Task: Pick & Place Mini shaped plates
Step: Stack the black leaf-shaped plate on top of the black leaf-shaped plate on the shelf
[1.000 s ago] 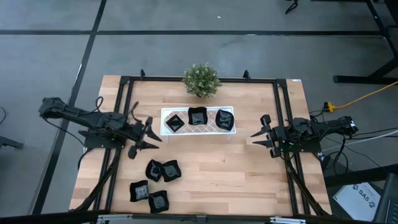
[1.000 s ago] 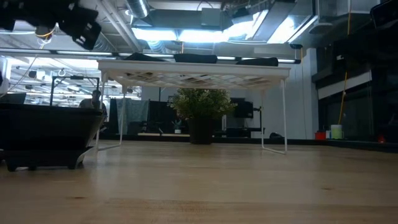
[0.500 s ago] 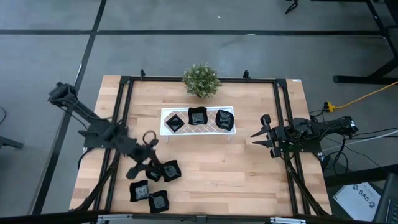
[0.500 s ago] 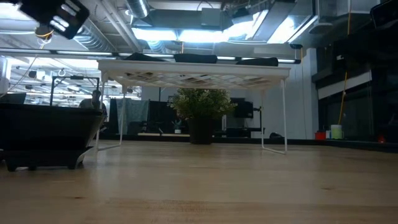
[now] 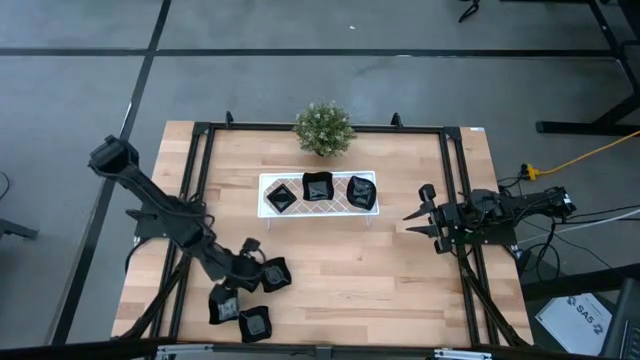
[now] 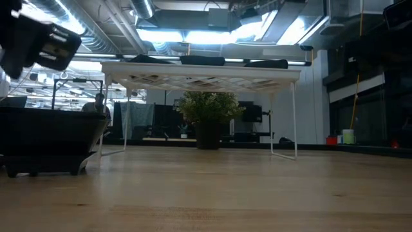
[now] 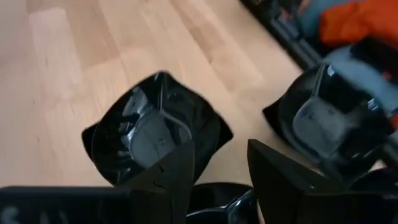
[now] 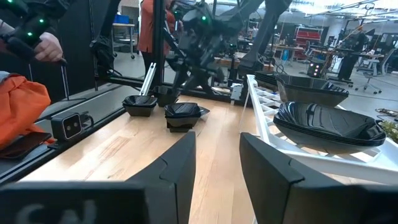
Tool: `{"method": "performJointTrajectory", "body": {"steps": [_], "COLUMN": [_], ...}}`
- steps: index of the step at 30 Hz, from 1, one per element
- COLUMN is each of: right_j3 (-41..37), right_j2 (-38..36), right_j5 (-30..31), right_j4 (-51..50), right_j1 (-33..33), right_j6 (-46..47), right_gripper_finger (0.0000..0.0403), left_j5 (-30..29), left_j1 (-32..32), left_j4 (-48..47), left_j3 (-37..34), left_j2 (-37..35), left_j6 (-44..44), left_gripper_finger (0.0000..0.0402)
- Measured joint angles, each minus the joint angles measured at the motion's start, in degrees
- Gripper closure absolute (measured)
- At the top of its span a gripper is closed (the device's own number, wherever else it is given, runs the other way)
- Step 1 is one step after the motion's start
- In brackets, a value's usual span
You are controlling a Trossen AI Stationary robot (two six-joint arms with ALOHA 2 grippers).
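Several mini shaped plates, black and glossy with grey centres, lie in a cluster on the wooden table near its front left: one [image 5: 275, 274], another [image 5: 224, 306], a third [image 5: 255, 323], a fourth. My left gripper [image 5: 254, 262] hangs open over this cluster, tipped downward. In the left wrist view a squarish plate [image 7: 152, 134] lies beyond its left finger, with a second plate [image 7: 329, 118] beside it and a third [image 7: 217, 199] below the fingers. Three more plates sit on the white tray [image 5: 268, 184]. My right gripper [image 5: 412, 215] waits open at the table's right side.
A small potted plant [image 5: 323, 127] stands behind the tray at the far edge. The tray is raised on thin white legs [image 6: 294, 119]. Black frame rails [image 5: 200, 160] run along both sides of the table. Bare wood [image 5: 370, 275] lies between the cluster and the right arm.
My left gripper has swung from beside the tray's left end toward the table's near edge and gone down, tipping its fingers downward, until it hangs over the cluster of plates. The plates have not moved.
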Motion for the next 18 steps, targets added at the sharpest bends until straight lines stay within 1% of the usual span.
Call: {"method": "performJointTrajectory", "body": {"steps": [8, 11, 18], "right_j3": [0.0, 0.0, 0.0], "right_j2": [-0.01, -0.01, -0.01], "right_j5": [0.0, 0.0, 0.0], "right_j4": [0.0, 0.01, 0.0], "right_j1": [0.0, 0.0, 0.0], "right_j6": [0.0, 0.0, 0.0], "right_gripper_finger": [0.0279, 0.0279, 0.0279], "left_j5": [-3.31, -3.73, -4.31], "left_j1": [0.0, 0.0, 0.02], "left_j4": [0.16, 0.2, 0.16], "left_j3": [0.02, 0.02, 0.02], "left_j2": [4.83, 5.45, 5.76], "left_j6": [4.65, 6.04, 6.23], "left_gripper_finger": [0.0258, 0.0258, 0.0258]}}
